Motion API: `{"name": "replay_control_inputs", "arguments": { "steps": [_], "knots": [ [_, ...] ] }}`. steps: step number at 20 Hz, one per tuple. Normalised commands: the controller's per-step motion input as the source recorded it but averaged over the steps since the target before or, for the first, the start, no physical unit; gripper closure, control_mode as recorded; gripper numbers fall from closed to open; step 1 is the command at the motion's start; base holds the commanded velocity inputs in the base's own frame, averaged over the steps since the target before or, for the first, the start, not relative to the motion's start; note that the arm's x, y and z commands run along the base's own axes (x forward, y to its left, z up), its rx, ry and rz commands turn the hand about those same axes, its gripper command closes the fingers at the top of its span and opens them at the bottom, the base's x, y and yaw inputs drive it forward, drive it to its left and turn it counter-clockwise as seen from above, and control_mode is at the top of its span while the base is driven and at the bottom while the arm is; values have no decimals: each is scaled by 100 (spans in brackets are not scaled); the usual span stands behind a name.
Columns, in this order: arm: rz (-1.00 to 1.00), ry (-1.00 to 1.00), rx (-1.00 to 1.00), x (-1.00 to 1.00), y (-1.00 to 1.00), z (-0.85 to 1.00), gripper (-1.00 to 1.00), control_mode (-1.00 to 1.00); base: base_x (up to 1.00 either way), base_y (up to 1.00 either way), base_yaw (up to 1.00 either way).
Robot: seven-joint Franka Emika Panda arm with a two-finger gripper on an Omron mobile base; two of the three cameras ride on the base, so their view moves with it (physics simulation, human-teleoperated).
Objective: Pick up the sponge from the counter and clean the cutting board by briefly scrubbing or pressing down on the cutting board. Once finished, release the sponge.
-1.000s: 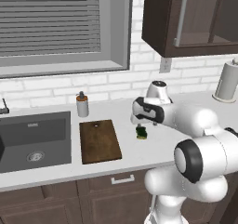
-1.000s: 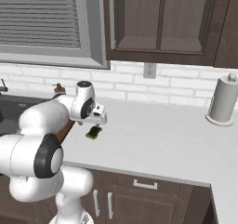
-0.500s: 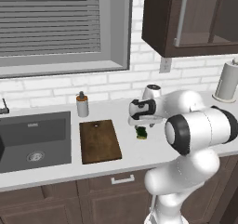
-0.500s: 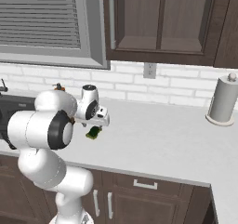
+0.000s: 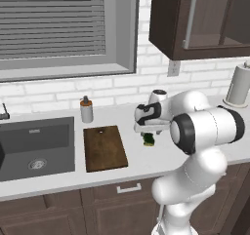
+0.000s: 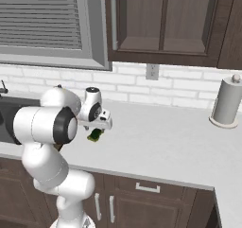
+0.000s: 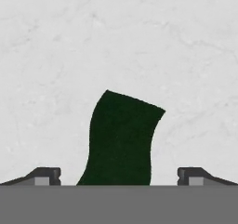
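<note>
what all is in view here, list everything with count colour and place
sponge: 1, dark green top with yellow layer, on the counter right of the cutting board, between the open fingers
cutting board: 1, dark brown wood, flat on the counter beside the sink
counter: 1, light grey-white, over dark brown cabinets
sink: 1, dark grey, set in the counter at left
soap bottle: 1, pale with dark top, behind the cutting board
paper towel roll: 1, white, upright at the counter's far right by the wall
wall outlet: 1, grey, on the white brick wall
window blind: 1, grey, above the sink
upper cabinets: dark brown, above the counter
gripper: 1, open, just above the sponge
</note>
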Motion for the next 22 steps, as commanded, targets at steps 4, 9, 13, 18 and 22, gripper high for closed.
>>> {"name": "replay_control_inputs", "arguments": {
  "steps": [4, 9, 13, 18, 22],
  "knots": [
    [0, 4, 0, 0, 0, -15, -100, -100, 0, 0, 0],
    [0, 3, 0, 0, 0, -21, -100, -100, 0, 0, 0],
    [0, 2, 0, 0, 0, -24, -100, -100, 0, 0, 0],
    [0, 1, 0, 5, 5, -25, -100, -100, 0, 0, 0],
    [0, 3, 0, 9, 13, -31, 100, -100, 0, 0, 0]
  ]
}}
